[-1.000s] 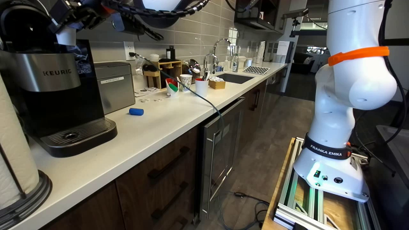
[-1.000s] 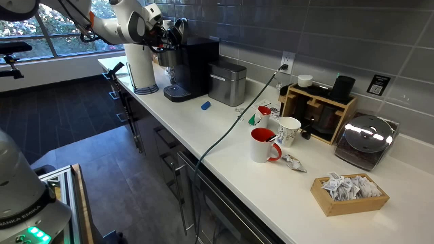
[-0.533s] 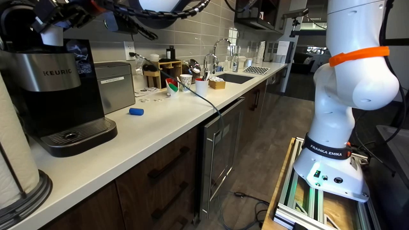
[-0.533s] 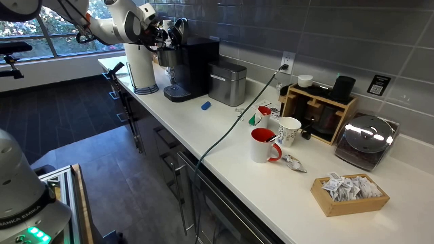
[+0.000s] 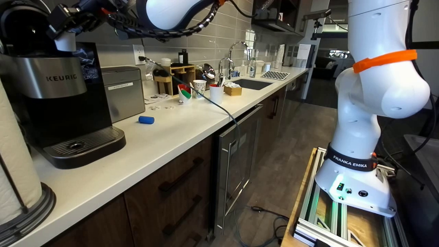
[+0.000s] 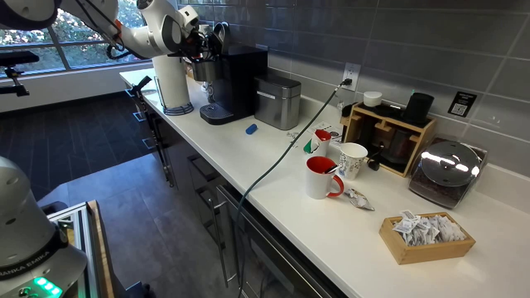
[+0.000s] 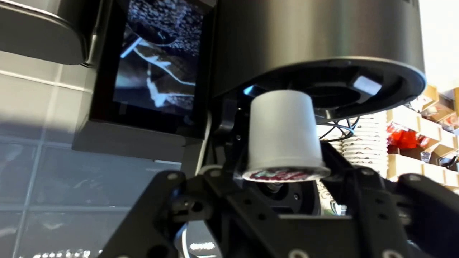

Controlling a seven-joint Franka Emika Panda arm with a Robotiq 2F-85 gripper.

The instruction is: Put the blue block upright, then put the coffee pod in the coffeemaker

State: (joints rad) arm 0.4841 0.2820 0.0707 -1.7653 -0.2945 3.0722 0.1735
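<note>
Your Panda's base (image 5: 358,187) shows green lights (image 6: 49,285) in both exterior views, with the upper arm (image 5: 380,32) standing above it. In an exterior view your forearm (image 6: 136,40) slopes down to a bent wrist (image 6: 165,33). Your gripper (image 5: 65,37) angles downward at the arm's far end; in the wrist view its two fingers (image 7: 337,161) stand partway together in a grip.
</note>
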